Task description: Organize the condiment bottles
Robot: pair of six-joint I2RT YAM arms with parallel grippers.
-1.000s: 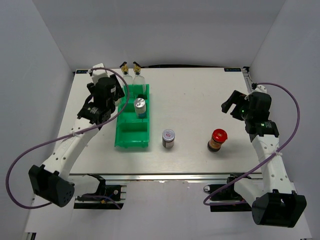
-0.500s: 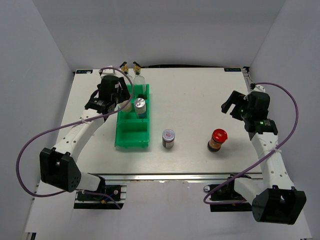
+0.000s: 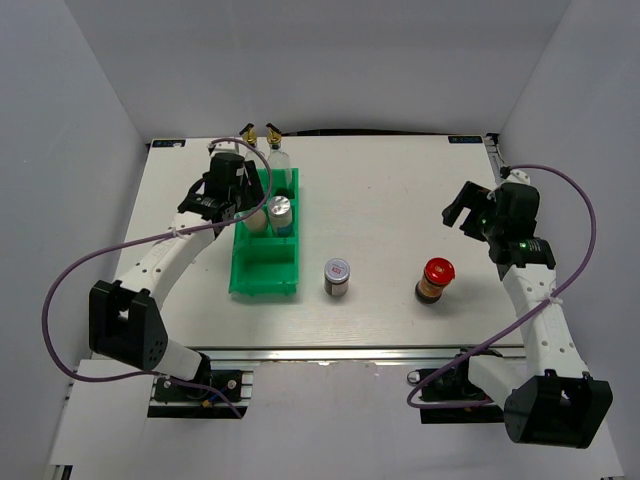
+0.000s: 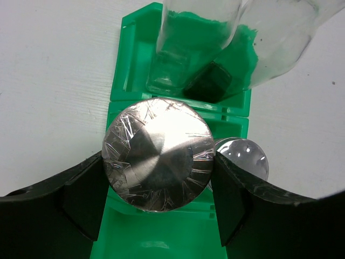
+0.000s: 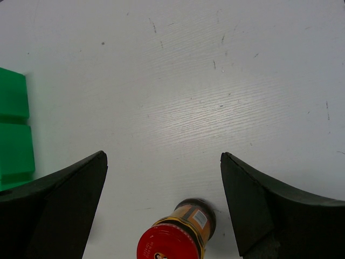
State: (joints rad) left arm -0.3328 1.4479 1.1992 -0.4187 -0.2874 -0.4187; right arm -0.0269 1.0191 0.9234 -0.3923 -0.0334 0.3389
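The job looks a little over half done. The green bin (image 3: 262, 284) lies on the left side of the surface (image 3: 400, 180). Its far compartment holds the two glass bottles (image 4: 188, 43), standing side by side. The middle compartment holds the blue-labelled jar (image 3: 282, 213).

The left tool (image 4: 158, 183) is closed on the shaker (image 4: 158, 145), one finger pressing each side just under the foil-wrapped lid. The shaker sits over the left half of that same middle compartment, just beside the blue-labelled jar. From the wrist view I cannot tell whether its base rests on the bin floor or hangs a little above it. I would count this one as nearly placed, not placed.

Two containers remain out on the surface. The dark jar (image 3: 337, 275) stands just to the right of the bin's near end. The red-lidded jar (image 3: 435, 280) stands farther right, well apart from the bin. The near compartment shows bare green and is likely where they belong.

The right tool (image 5: 163, 162) is spread wide and holds nothing. It hovers above and slightly beyond the red-lidded jar, which shows at the bottom edge of its wrist view, between the fingers but not touching them.

What is left, as I judge it, is to release the shaker and then carry over the last two jars.
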